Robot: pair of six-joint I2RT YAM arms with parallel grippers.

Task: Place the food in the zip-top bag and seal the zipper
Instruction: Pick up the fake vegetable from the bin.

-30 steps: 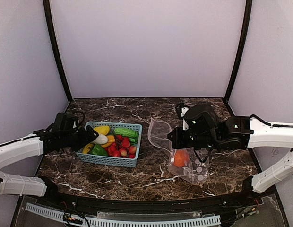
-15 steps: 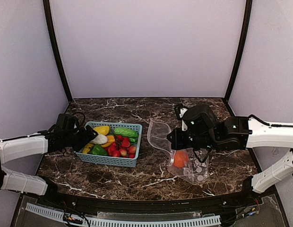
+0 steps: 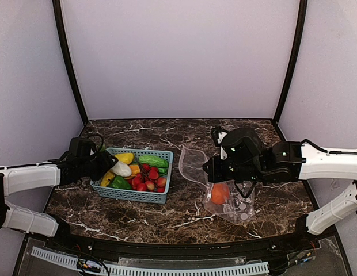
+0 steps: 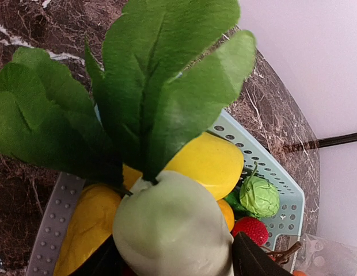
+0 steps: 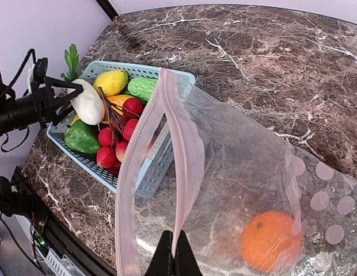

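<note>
Left wrist: radish leaves point(image 4: 155, 86) hide much of the basket point(image 4: 285, 201).

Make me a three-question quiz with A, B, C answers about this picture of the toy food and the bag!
1. What colour is the basket?
A) light blue
B) red
C) black

2. Where is the orange?
A) in the basket
B) inside the zip-top bag
C) balanced on the basket's rim

3. What is the right pincer doing?
A) gaping wide open over the basket
B) shut on the zip-top bag's mouth edge
C) shut on the basket's rim

Answers:
1 A, its lattice walls are light blue.
2 B, the orange shows through the clear dotted plastic.
3 B, its fingers pinch the bag's rim and hold the mouth open.
</note>
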